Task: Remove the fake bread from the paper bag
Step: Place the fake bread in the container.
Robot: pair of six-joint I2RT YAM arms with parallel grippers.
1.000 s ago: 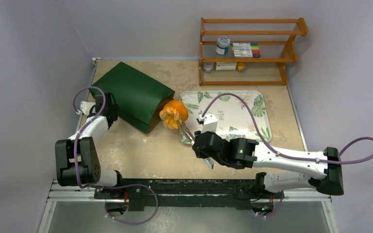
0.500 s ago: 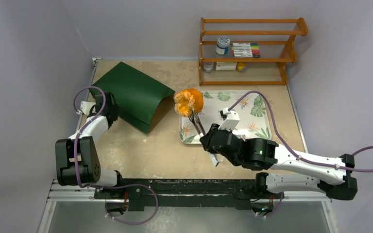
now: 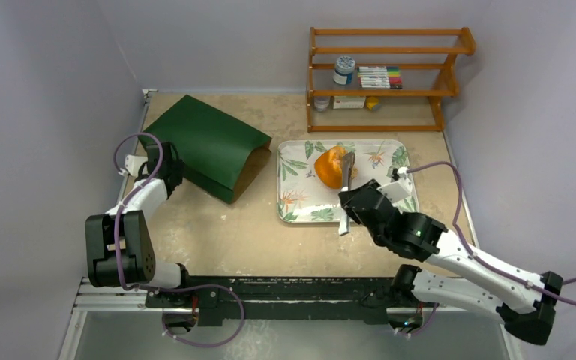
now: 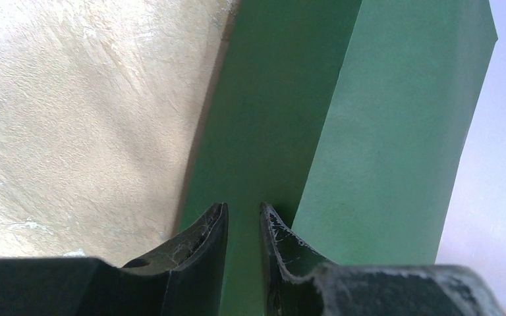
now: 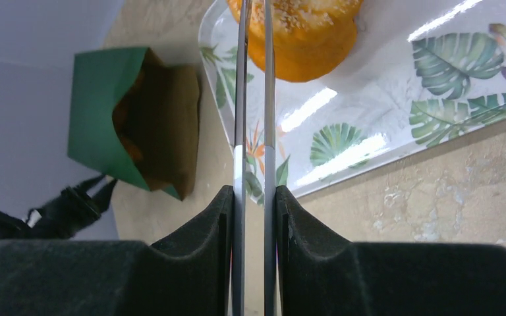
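The dark green paper bag (image 3: 206, 142) lies on its side at the back left, its brown mouth facing the tray. My left gripper (image 3: 171, 169) sits at its rear corner; in the left wrist view its jaws (image 4: 242, 209) stand narrowly apart around a green fold of the bag (image 4: 369, 131). My right gripper (image 5: 253, 191) is shut on metal tongs (image 5: 253, 99). The tongs pinch an orange piece of fake bread (image 3: 330, 166) low over the tray (image 3: 390, 161). The right wrist view shows more orange bread (image 5: 124, 125) inside the bag (image 5: 99, 85).
A leaf-patterned tray (image 5: 382, 85) lies at centre right. A wooden shelf (image 3: 386, 75) with a jar, markers and small boxes stands at the back right. Walls close in the table on the left and at the back.
My right arm has swung the tongs and the orange bread from the bag's mouth rightward and set them over the tray. The left arm and the bag have not moved.
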